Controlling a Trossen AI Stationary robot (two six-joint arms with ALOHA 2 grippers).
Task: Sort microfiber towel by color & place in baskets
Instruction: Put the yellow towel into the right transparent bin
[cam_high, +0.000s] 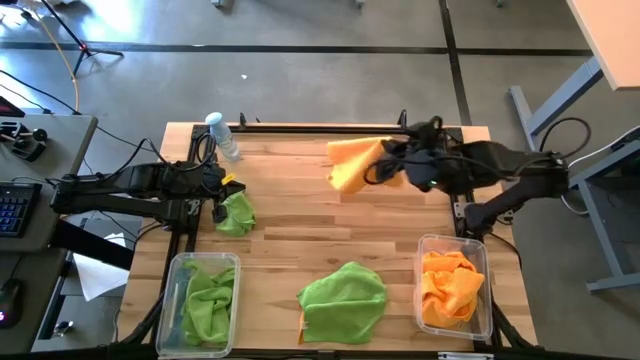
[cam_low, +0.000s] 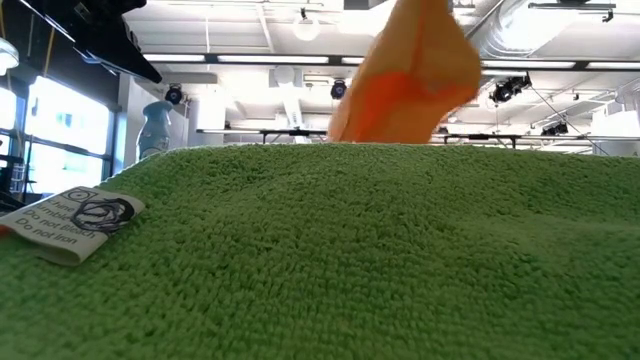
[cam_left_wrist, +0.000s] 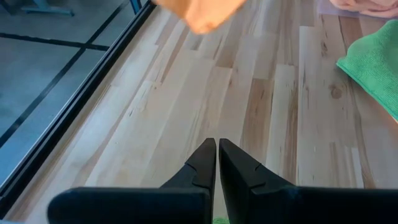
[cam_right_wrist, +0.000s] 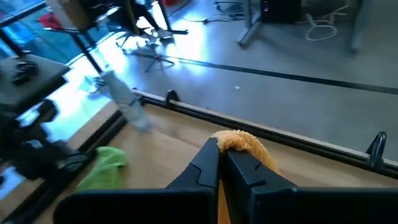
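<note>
Right gripper (cam_high: 385, 162), upper right of the high view, has its fingers clamped on an orange towel (cam_high: 352, 163) lifted above the tabletop (cam_high: 300, 215). Next, I judge, carry it to the orange basket (cam_high: 486, 262) at lower right. Left gripper (cam_high: 228, 187) waits, fingers together, by a green towel (cam_high: 236, 213).

Left gripper (cam_left_wrist: 217, 163): fingers together, at table's left edge. Right gripper (cam_right_wrist: 221, 163): fingers pinched, raised over far side.
</note>
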